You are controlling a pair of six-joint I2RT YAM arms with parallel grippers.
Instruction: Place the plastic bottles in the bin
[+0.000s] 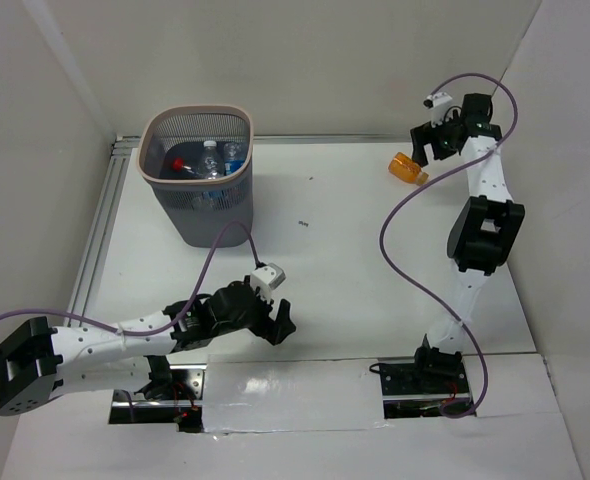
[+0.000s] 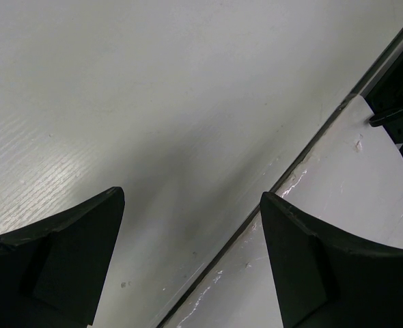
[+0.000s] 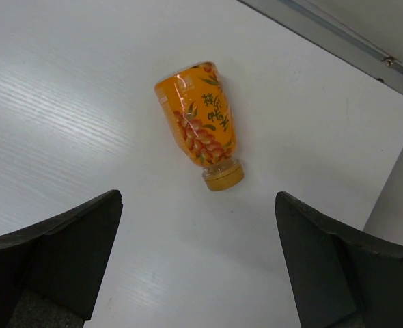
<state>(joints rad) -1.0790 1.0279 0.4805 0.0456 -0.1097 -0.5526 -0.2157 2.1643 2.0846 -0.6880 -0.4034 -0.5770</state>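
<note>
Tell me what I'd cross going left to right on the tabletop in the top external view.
bin → left gripper → orange bottle. The right gripper overlaps the bottle, so I leave it out.

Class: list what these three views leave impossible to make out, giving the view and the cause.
- Bottles in the bin, top view: their number is unclear, since they overlap and the mesh covers them.
- Orange bottle: in the top view it is partly behind the right jaws; in the right wrist view the label print is too small to read.
- Dark part, left wrist view: cut off by the right edge, so it cannot be identified.
</note>
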